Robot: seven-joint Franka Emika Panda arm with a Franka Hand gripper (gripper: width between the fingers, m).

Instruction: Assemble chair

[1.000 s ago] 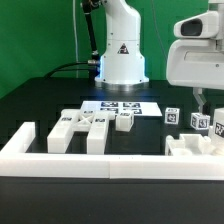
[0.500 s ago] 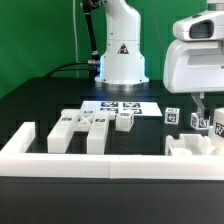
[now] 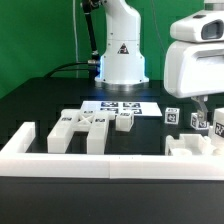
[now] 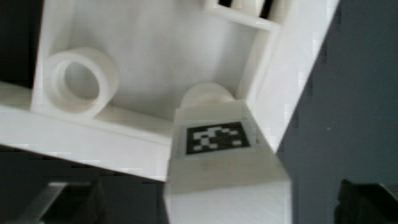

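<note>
at the exterior view's right the gripper (image 3: 201, 108) hangs low over a tagged chair piece (image 3: 200, 123), its tips hard to make out under the bulky white wrist housing (image 3: 198, 60). from the wrist camera the fingers (image 4: 368, 196) stand apart either side of that piece, seemingly not touching it, though both are blurred and cut off. a slab (image 4: 80, 80) with a round hole shows just beside it. more loose parts (image 3: 85, 125) sit toward the exterior view's left, behind the wall (image 3: 100, 162).
</note>
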